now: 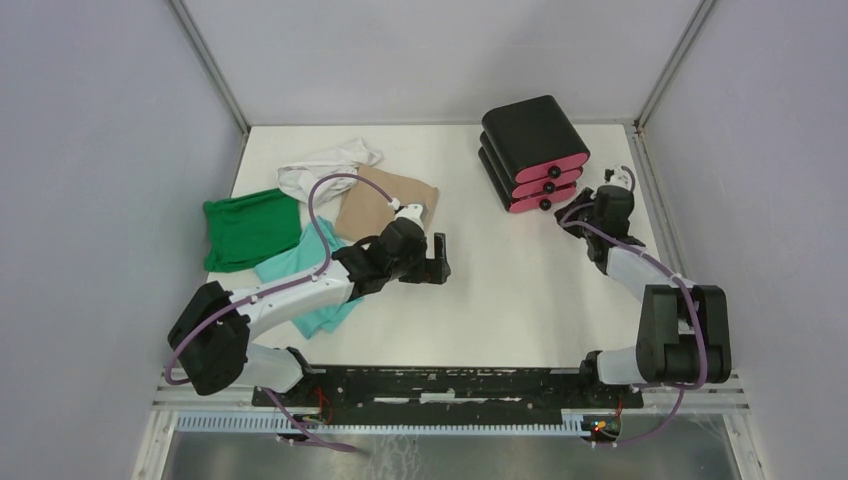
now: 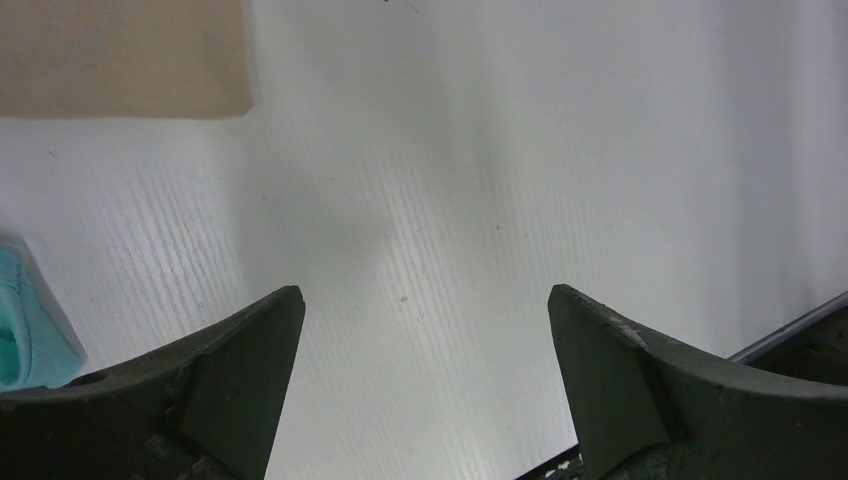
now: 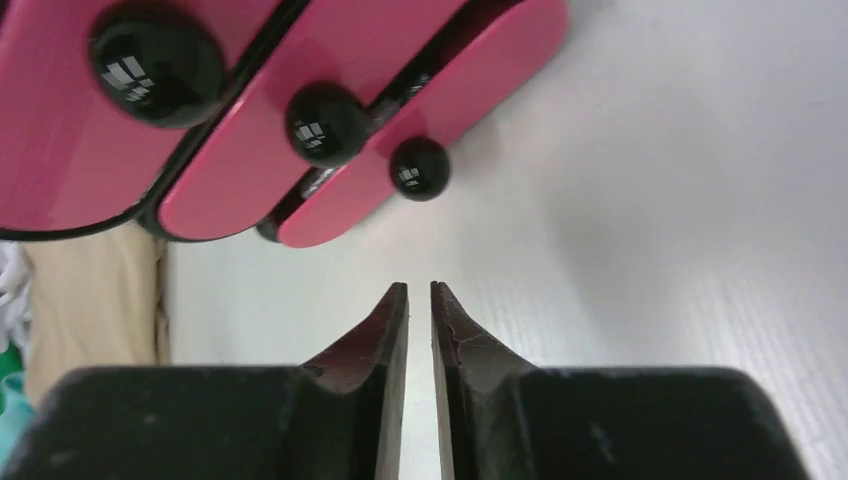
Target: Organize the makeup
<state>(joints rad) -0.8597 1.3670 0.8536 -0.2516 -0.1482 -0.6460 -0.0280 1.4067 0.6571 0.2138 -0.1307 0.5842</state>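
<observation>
None of the makeup items show in any view: no puff, sponge, pad, jar or vial. My left gripper (image 1: pixel 437 262) hangs over bare white table near the middle. In the left wrist view it (image 2: pixel 425 292) is wide open and empty. My right gripper (image 1: pixel 592 200) sits just right of the black box with pink drawers (image 1: pixel 533 150). In the right wrist view it (image 3: pixel 419 286) is shut with only a thin slit between the fingers and nothing in it. It points at the lowest drawer's black knob (image 3: pixel 418 168), a little short of it.
Three pink drawers (image 3: pixel 340 60) look closed, or nearly so. Cloths lie at the back left: green (image 1: pixel 250 228), teal (image 1: pixel 305 262) under my left arm, white (image 1: pixel 325 165) and tan (image 1: pixel 385 200). The tan cloth (image 2: pixel 120 55) and the teal cloth (image 2: pixel 30 330) show at the left wrist view's edge.
</observation>
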